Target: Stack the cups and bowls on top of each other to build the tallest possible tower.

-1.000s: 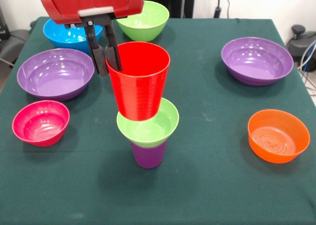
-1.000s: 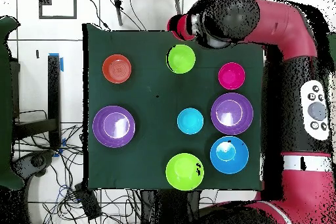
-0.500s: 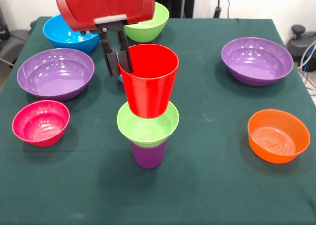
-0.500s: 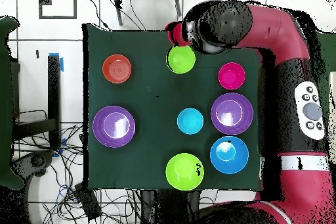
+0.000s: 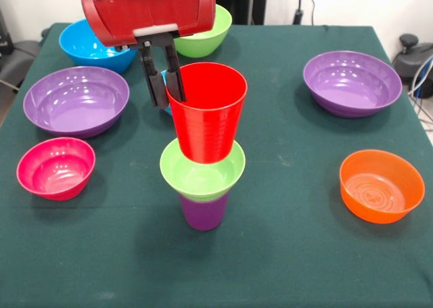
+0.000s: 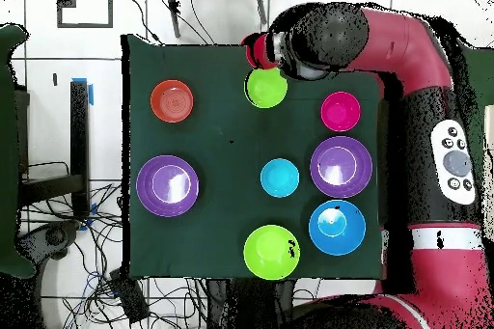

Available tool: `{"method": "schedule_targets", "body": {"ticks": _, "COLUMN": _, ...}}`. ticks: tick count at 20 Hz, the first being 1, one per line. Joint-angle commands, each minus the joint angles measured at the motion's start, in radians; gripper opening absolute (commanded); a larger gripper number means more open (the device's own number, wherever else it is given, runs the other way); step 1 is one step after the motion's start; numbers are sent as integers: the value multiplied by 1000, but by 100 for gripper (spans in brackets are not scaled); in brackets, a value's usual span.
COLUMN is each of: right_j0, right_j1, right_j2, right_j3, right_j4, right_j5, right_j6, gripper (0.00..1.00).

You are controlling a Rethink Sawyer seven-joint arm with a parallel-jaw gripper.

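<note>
Red cup (image 5: pixel 207 112) clamped at rim by tool (image 5: pixel 165 84), frame centre, held above lime bowl (image 5: pixel 202 170) atop purple cup (image 5: pixel 203 212).

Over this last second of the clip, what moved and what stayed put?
The gripper, shut on the red cup at its rim, carried it to the picture's right in the front view, until it sat over the small lime green bowl on the purple cup. Nothing was released. The other bowls have not moved.
</note>
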Motion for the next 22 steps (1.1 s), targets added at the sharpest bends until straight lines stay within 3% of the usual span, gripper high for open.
{"method": "schedule_targets", "body": {"ticks": 1, "right_j0": -3, "right_j1": 65, "right_j2": 12, "right_j3": 61, "right_j4": -69, "right_j5": -30, "right_j6": -221, "gripper": 0}}
{"method": "schedule_targets", "body": {"ticks": 10, "right_j0": 2, "right_j1": 93, "right_j2": 19, "right_j3": 18, "right_j4": -77, "right_j5": -12, "right_j6": -248, "gripper": 0}}
{"method": "schedule_targets", "body": {"ticks": 22, "right_j0": -10, "right_j1": 83, "right_j2": 17, "right_j3": 51, "right_j4": -79, "right_j5": -35, "right_j6": -238, "gripper": 0}}
